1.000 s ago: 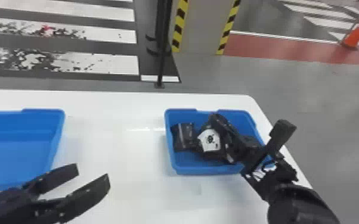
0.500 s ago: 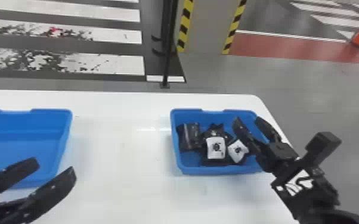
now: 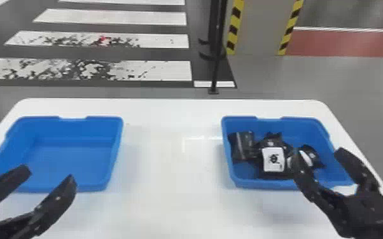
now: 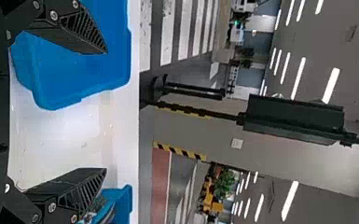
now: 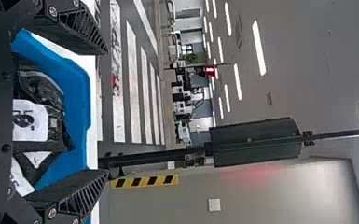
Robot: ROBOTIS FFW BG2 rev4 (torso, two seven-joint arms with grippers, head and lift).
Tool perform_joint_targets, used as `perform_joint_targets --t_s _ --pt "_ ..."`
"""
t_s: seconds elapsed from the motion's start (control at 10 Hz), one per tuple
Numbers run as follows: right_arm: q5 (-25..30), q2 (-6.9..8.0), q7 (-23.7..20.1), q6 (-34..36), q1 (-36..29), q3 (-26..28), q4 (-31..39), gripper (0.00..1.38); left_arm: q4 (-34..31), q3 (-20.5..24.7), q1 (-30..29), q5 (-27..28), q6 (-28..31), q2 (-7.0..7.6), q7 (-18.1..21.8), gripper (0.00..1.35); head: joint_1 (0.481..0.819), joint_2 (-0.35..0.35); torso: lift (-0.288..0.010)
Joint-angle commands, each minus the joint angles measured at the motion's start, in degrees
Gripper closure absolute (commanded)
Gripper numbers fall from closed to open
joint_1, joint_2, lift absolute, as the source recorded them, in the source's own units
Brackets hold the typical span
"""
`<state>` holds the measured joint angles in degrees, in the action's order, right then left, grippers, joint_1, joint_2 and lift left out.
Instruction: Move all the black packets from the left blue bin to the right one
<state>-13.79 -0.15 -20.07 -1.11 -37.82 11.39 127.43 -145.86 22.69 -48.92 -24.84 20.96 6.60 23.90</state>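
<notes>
With the right blue bin (image 3: 308, 128) as my landmark on the white worktop (image 3: 170, 152), I see the left blue bin (image 3: 70, 159) well apart to its left, and my left tool (image 3: 48, 174) also well to the landmark's left, fingers spread wide. The black packets (image 3: 273, 159) lie inside the landmark, bunched from its left side past its middle, some with white labels up. My right tool (image 3: 318, 152) is over the landmark's right part, its fingers open too.

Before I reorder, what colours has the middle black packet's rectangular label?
White rectangular label, black print; clearest in the head view.
</notes>
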Motion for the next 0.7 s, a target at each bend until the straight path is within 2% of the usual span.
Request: perform_joint_targets --t_s 0.0,0.2,0.6 --pt "-0.6 0.2 0.6 -2.5 -4.4 -0.3 0.7 0.13 0.0 1.1 -1.3 3.5 -2.4 -1.5 -0.3 0.18 0.695 0.015 -0.185" --pt "0.0 0.2 3.3 -6.6 -7.2 -3.5 0.7 0.13 0.0 0.0 -3.2 5.1 -4.2 -1.94 -1.9 0.18 0.695 0.043 -0.185" --pt "-1.1 0.2 4.3 -6.6 -5.6 -7.6 -0.2 0.13 0.0 -1.2 -2.4 6.2 -4.4 -1.32 -2.9 0.18 0.695 0.095 -0.185"
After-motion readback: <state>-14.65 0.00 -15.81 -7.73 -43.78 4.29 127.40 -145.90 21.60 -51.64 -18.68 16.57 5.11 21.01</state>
